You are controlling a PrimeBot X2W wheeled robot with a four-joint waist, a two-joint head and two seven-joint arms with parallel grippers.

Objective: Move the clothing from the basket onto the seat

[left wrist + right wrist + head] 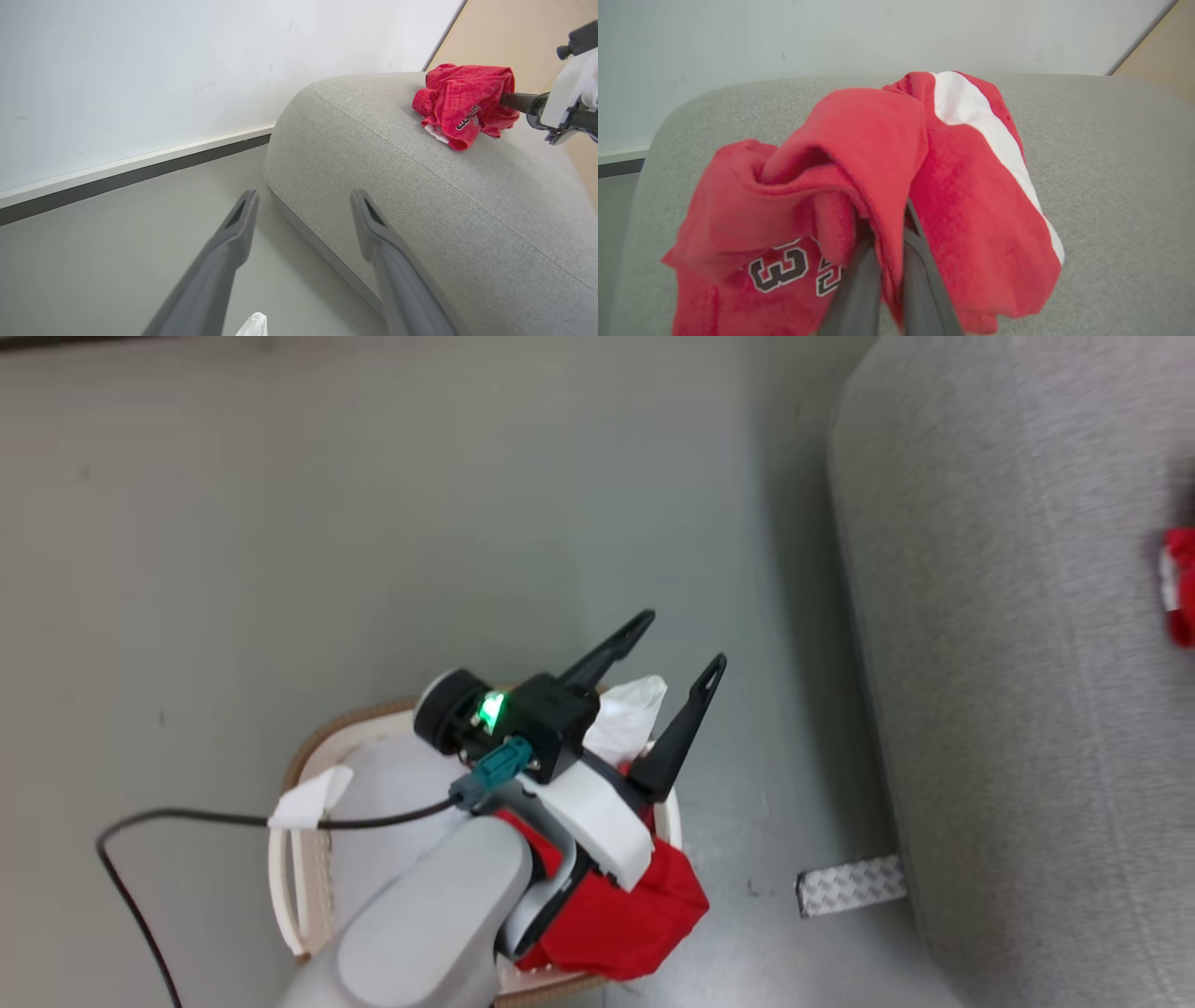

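My right gripper (889, 242) is shut on the clothing, a red jersey (859, 154) with a white stripe and a dark number 3. The jersey is bunched over the grey seat (1111, 154). In the left wrist view the same jersey (462, 105) sits at the top of the seat (420, 200), with the right gripper (511, 99) reaching into it from the right. My left gripper (681, 639) is open and holds nothing. It hovers above the cream basket (308, 747), where more red clothing (635, 915) and a white piece (625, 709) lie. The seat (1008, 663) is to the right.
A patterned metal strip (851, 887) lies on the grey floor between the basket and the seat. A black cable (187, 821) loops off my left arm. A white wall with a dark baseboard (131, 163) runs behind the seat's end.
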